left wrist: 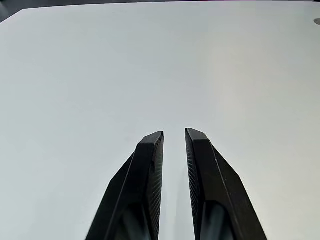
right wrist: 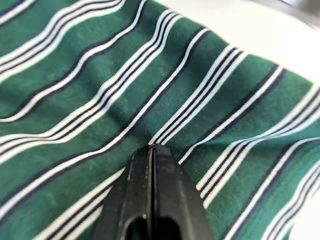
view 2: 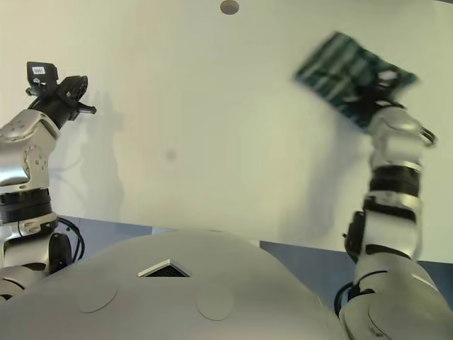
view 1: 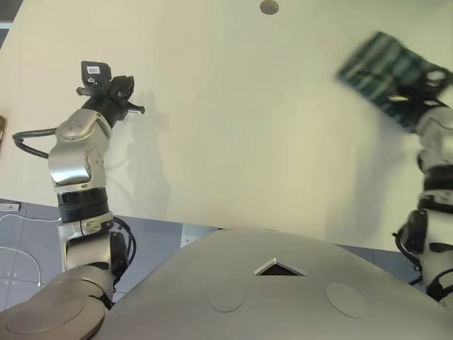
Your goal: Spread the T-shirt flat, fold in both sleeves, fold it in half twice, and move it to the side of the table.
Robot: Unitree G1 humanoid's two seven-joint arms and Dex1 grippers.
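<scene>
Head view: one folded T-shirt (view 1: pixel 382 67), green knit with white-and-dark stripes, lies blurred at 2 o'clock over the smooth, pale worktop (view 1: pixel 248 127). One round hole (view 1: pixel 269 7) sits at 12 o'clock.

Left wrist view: the two black, ribbed, tapering left fingers (left wrist: pixel 159 140) stand slightly apart above the worktop.

Right wrist view: the two right fingers (right wrist: pixel 152 152) are pressed together, pinching the fine-ribbed striped cloth.

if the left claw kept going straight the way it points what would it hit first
Ahead of the left claw the way looks free: only the table surface lies there. The claw seems tilted slightly down, so it would probably meet the table itself first, though depth is hard to judge.
</scene>
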